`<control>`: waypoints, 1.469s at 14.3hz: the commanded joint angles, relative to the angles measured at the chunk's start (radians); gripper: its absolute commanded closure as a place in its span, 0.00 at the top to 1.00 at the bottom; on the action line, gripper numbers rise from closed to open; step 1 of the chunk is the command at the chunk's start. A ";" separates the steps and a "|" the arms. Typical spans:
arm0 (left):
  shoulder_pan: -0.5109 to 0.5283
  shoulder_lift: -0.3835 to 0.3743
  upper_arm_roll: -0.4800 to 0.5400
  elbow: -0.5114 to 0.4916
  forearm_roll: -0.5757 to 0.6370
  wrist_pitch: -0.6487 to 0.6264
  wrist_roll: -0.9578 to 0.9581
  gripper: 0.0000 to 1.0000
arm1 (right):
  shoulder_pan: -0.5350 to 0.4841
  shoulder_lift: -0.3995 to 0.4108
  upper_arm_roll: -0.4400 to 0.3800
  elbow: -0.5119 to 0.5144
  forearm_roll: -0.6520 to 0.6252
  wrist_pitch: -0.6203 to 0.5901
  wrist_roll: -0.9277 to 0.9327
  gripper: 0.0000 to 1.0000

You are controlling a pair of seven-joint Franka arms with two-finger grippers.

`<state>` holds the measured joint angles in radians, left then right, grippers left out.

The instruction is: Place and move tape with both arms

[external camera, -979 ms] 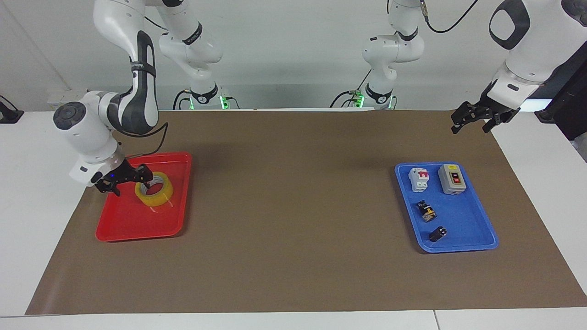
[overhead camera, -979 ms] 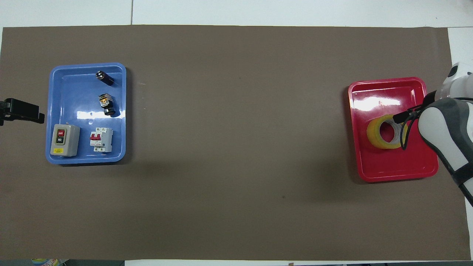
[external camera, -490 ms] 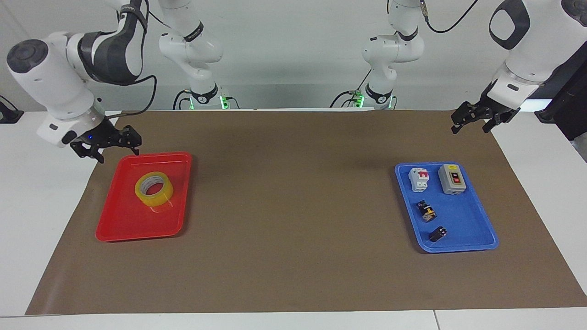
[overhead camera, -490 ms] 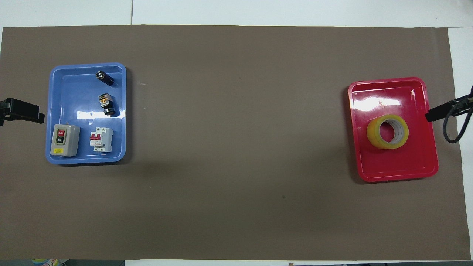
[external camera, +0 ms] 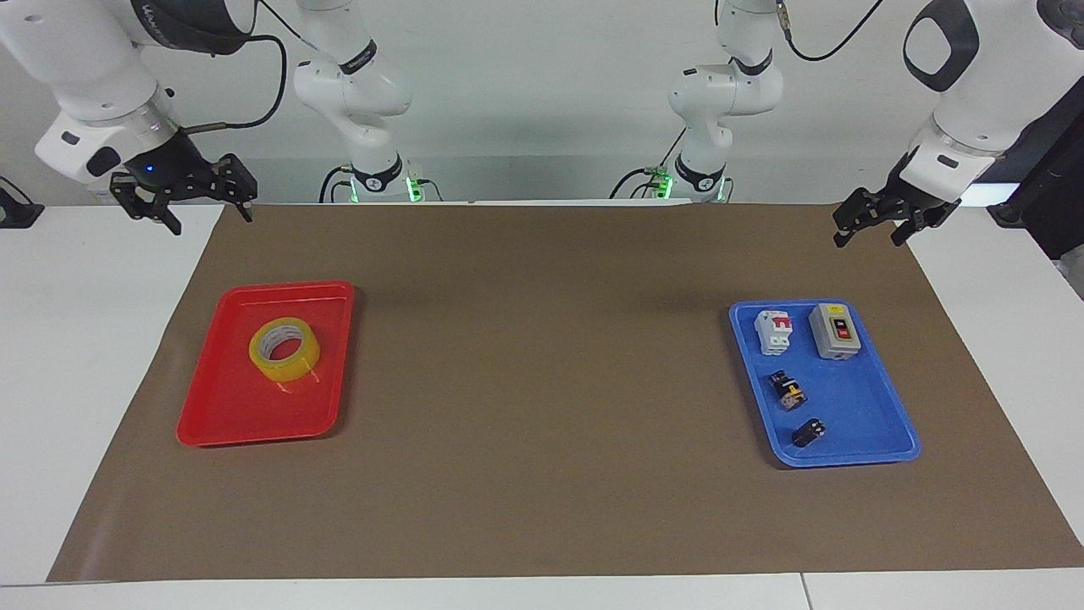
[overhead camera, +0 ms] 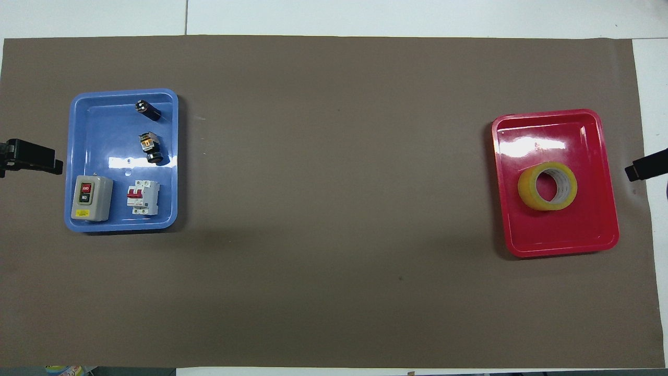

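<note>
Tape [external camera: 284, 348] lies flat in the red tray [external camera: 229, 419] at the right arm's end of the table, touched by neither gripper. The right gripper [external camera: 183, 202] hangs raised over the mat's side edge with its fingers apart and empty, well apart from the roll. The left gripper [external camera: 872, 224] waits, fingers spread, over the mat's edge near the blue tray [external camera: 855, 415].

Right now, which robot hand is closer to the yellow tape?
The right gripper, open in the air by the red tray holding the tape. The left gripper waits at the table's other end, open.
</note>
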<state>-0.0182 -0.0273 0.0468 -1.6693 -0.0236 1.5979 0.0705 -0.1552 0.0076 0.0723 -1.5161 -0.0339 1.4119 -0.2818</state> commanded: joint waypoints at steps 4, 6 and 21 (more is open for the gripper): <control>0.001 -0.009 -0.001 -0.010 -0.010 -0.003 0.008 1.00 | -0.012 -0.012 0.011 0.010 -0.008 -0.040 0.099 1.00; 0.001 -0.009 -0.001 -0.009 -0.010 -0.003 0.008 1.00 | 0.072 -0.011 -0.054 0.011 -0.020 -0.051 0.101 1.00; 0.000 -0.009 -0.001 -0.009 -0.010 -0.003 0.008 1.00 | 0.152 -0.012 -0.157 0.005 -0.029 -0.034 0.099 1.00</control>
<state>-0.0182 -0.0273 0.0467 -1.6693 -0.0236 1.5979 0.0705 -0.0062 -0.0008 -0.0852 -1.5150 -0.0480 1.3741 -0.1934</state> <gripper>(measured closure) 0.000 0.000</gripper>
